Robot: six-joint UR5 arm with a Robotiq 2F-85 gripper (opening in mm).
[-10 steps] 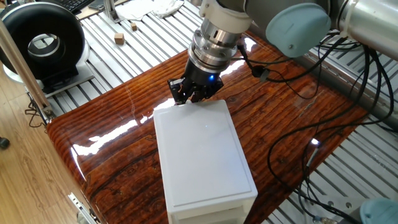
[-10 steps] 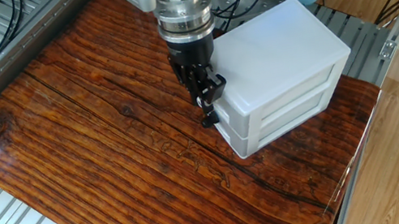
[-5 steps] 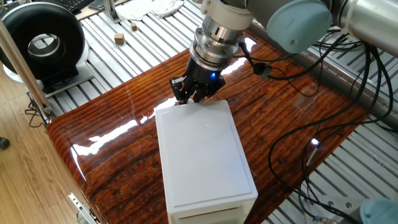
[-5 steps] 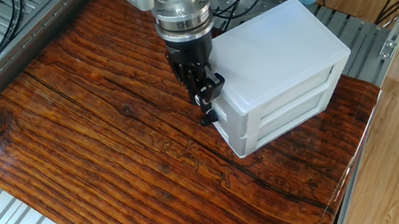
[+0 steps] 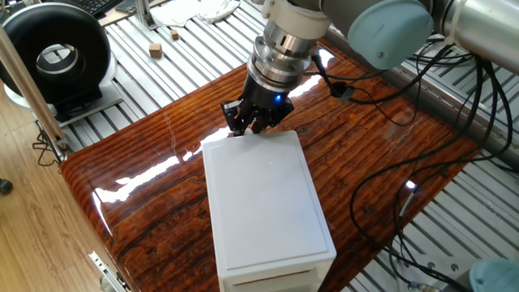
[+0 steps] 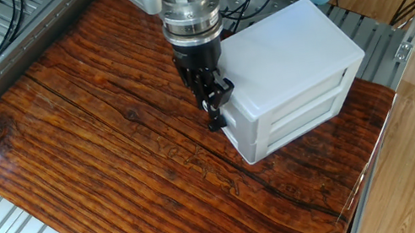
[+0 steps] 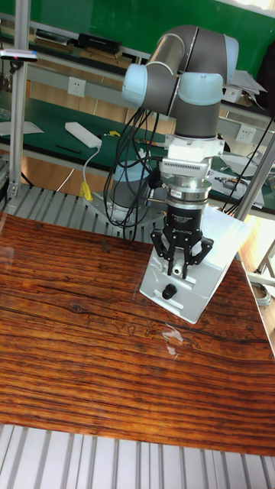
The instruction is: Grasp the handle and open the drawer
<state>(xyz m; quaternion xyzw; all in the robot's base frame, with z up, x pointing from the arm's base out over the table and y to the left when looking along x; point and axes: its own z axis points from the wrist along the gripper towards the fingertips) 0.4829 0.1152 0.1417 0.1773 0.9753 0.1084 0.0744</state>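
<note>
One fixed view: gripper (image 5: 250,124) down at far end of white box (image 5: 266,203) on wooden table (image 5: 146,162); fingertips hidden behind box edge.

Other fixed view: fingers (image 6: 206,99) pressed against box's end face, drawer (image 6: 306,90) flush, closed.

Tall fixed view: fingers nearly together around upper handle (image 7: 179,270); firm hold, cannot tell. Lower knob (image 7: 167,291) free.

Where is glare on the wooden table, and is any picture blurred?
One fixed view: strong white glare on the table left of the box. Tall fixed view: small reflections below the box. The other fixed view: hardly any glare. All look sharp.
</note>
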